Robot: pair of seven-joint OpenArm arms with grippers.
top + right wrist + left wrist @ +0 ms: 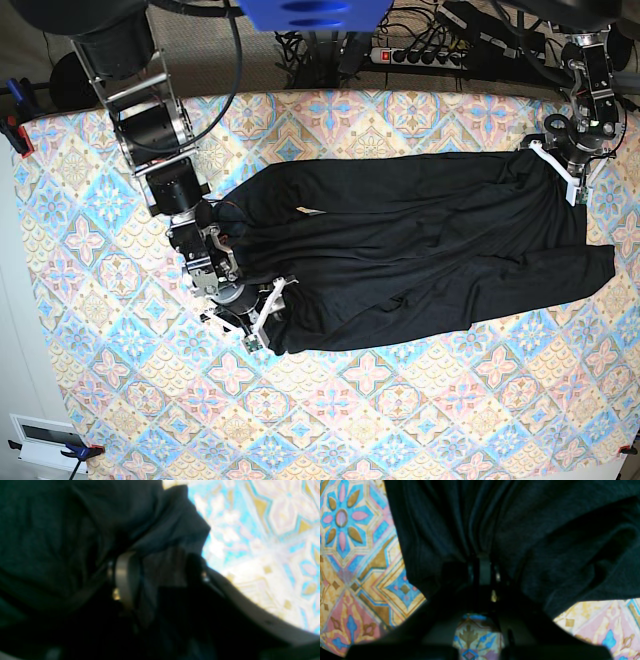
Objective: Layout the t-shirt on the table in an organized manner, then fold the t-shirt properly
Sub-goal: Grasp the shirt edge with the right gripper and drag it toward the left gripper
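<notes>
While the black t-shirt (420,245) lies spread across the middle of the patterned counter (90,400), its length running from one arm to the other, both end effectors sit at its opposite ends. Going from the left of the base view, the right end effector (262,318) is at the garment's near-left corner, low over the cloth, with the fabric bunched and creased around it. From the right wrist view, its 2 fingers (123,577) stand apart with a fold of the t-shirt (62,530) between them; the picture is blurred and dark, so whether they press that fold or only straddle it cannot be told. Pale counter (270,542) pattern shows beyond the cloth on that side.

Across the middle, the shirt is wrinkled in long ridges that run along its length, and a lower flap reaches out toward the right edge of the base view. At the far-right corner, the left end effector (560,165) is closed on the shirt's edge. The left wrist view shows its jaws pinched together on a gathered pleat of the t-shirt (520,530), folds fanning away from the pinch, with the counter (357,555) visible on both sides.
</notes>
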